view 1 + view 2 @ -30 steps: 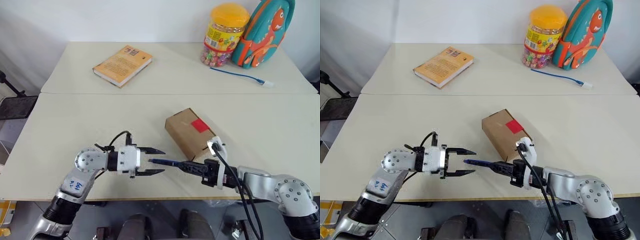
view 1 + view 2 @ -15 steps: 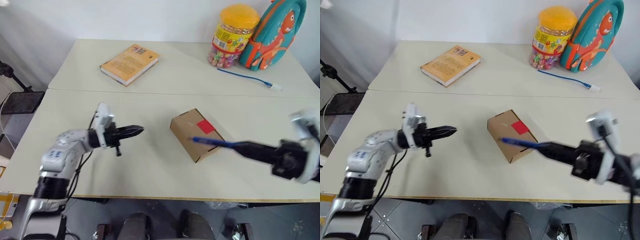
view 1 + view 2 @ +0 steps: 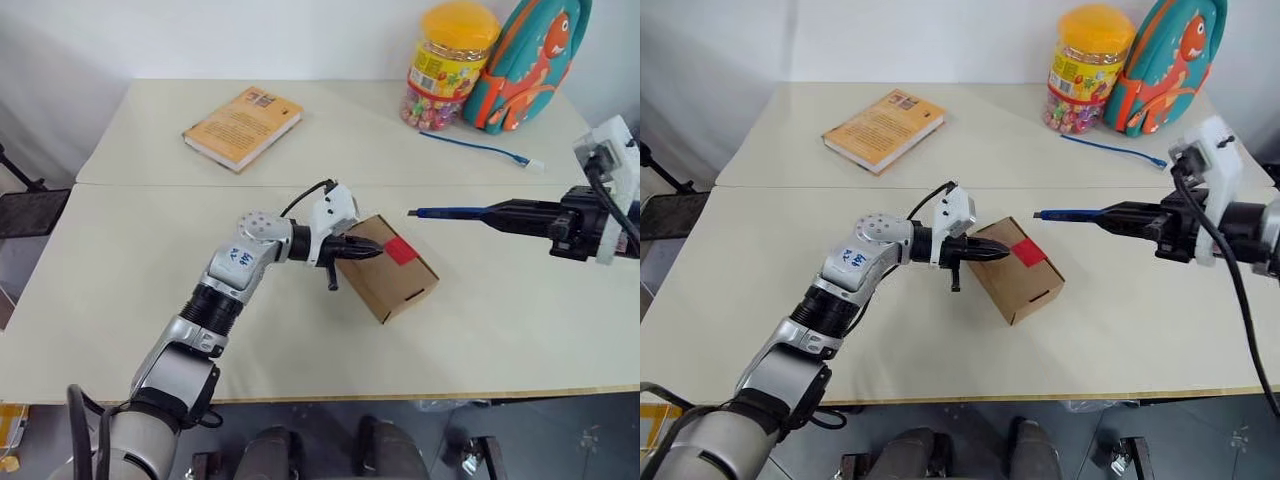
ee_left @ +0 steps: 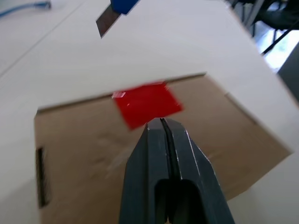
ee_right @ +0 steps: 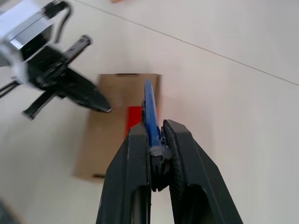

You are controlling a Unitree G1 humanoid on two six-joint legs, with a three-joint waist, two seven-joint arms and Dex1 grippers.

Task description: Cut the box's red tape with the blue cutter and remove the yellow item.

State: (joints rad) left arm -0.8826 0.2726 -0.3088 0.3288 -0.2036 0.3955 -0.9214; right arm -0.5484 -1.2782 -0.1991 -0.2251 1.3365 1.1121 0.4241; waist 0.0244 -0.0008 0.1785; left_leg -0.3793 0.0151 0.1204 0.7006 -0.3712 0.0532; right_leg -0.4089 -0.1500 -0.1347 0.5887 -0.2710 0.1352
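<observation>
Box [image 3: 385, 265]: brown carton lying flat on the front table [image 3: 120, 300], the landmark for everything else
Red tape [image 3: 400, 249]: on the box's top face, toward its far edge, uncut
Left gripper [image 3: 372, 251]: fingers pressed together, empty, tip over the box top just short of the tape, likely there to steady the carton
Right gripper [image 3: 500, 211]: clamped on the blue cutter [image 3: 445, 212], raised to the right of the box, blade aimed toward the tape
Yellow item: presumably inside the sealed box
</observation>
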